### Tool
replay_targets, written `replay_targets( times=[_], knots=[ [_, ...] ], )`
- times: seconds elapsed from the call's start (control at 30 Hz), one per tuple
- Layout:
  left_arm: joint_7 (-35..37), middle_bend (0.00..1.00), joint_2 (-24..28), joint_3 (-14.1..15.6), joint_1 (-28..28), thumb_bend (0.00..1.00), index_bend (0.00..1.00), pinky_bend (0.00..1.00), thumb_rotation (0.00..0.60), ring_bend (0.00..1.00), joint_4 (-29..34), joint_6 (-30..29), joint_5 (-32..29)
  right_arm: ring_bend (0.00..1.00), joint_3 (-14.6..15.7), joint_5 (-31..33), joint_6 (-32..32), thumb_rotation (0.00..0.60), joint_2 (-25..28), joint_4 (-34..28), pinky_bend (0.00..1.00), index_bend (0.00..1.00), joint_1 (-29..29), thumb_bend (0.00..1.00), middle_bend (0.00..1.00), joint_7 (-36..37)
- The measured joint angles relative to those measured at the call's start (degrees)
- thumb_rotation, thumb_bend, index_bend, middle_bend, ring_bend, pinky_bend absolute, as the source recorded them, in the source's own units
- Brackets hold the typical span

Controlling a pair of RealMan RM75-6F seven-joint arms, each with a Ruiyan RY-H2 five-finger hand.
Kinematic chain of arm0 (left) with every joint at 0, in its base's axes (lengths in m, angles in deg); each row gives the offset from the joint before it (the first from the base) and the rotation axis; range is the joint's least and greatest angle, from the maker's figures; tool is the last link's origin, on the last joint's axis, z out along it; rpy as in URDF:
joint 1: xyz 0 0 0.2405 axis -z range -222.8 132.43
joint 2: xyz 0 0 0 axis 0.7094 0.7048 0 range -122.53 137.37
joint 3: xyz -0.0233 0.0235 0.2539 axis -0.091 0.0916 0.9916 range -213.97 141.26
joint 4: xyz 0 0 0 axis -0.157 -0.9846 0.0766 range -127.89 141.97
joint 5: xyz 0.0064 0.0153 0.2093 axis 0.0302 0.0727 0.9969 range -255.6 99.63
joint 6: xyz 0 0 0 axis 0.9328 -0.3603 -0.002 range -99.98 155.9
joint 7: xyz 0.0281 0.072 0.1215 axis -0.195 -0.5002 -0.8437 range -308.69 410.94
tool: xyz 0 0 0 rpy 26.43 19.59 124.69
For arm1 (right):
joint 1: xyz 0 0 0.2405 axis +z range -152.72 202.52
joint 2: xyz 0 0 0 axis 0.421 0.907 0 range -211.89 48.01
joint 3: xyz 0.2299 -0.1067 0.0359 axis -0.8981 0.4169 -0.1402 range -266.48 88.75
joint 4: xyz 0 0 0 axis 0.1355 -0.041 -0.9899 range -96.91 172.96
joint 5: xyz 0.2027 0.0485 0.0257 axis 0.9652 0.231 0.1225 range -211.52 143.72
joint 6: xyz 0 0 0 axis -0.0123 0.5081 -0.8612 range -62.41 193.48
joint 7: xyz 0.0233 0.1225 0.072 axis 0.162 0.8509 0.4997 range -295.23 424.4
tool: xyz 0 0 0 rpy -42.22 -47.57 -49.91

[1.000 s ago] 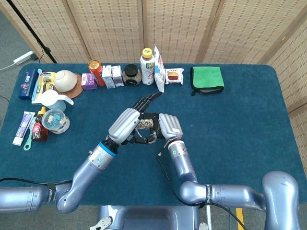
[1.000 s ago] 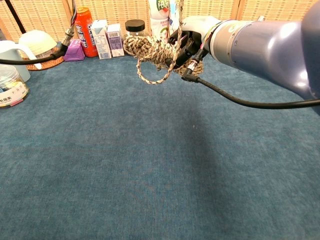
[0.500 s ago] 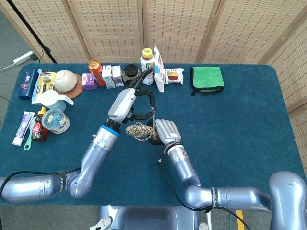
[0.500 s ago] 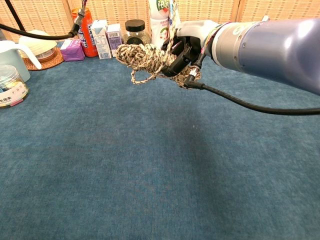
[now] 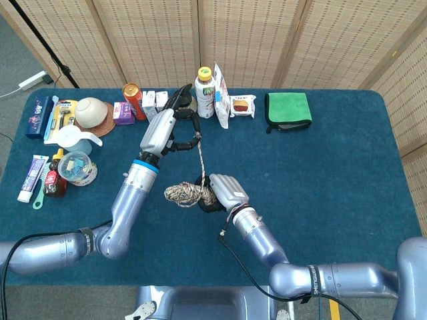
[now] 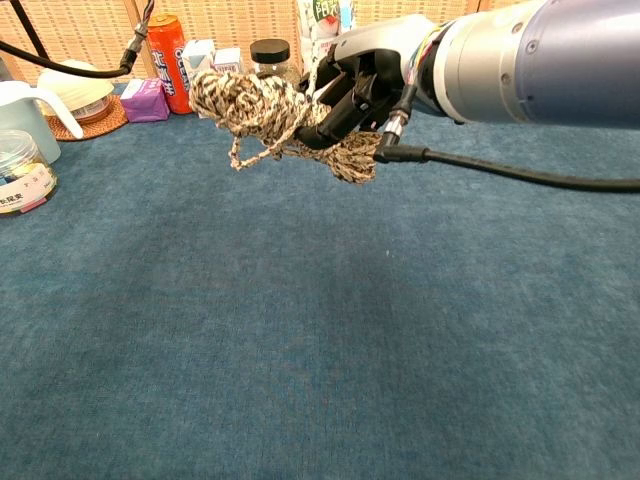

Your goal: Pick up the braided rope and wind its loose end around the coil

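Note:
The braided rope's coil (image 5: 181,195) hangs above the blue table (image 5: 333,173), held at its right end by my right hand (image 5: 223,192). In the chest view the coil (image 6: 250,105) sticks out to the left of that right hand (image 6: 372,85), with a small loop drooping under it. The loose end (image 5: 200,155) runs taut from the coil up to my left hand (image 5: 170,130), which pinches it farther back, near the row of items. My left hand does not show in the chest view.
Along the back edge stand an orange can (image 5: 133,100), small cartons (image 5: 155,105), a dark jar (image 5: 181,103), a bottle (image 5: 205,83) and a green cloth (image 5: 288,109). A bowl (image 5: 91,112), a white pitcher (image 5: 70,140) and a tub (image 5: 77,168) sit at the left.
My left hand has drawn the loose end away toward the back row, stretching it taut. My right hand has carried the coil nearer to me and a little left.

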Motion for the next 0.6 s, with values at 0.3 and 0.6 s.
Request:
replay_targets(
  times=[0.3, 0.6],
  knots=[
    [1.5, 0.00, -0.5, 2.2, -1.7, 0.36, 0.82, 0.00, 0.600, 0.00, -9.1, 2.6, -1.3, 0.46, -3.1, 2.2, -1.8, 0.600, 4.2, -0.1, 0.66, 0.67, -0.3, 0.88, 0.65, 6.3],
    [3.0, 0.00, -1.1, 9.1, -4.5, 0.36, 0.83, 0.00, 0.600, 0.00, -17.4, 6.5, 4.4, 0.46, -6.7, 5.6, 0.2, 0.600, 7.3, 3.1, 0.66, 0.67, -0.2, 0.88, 0.65, 11.2]
  ],
)
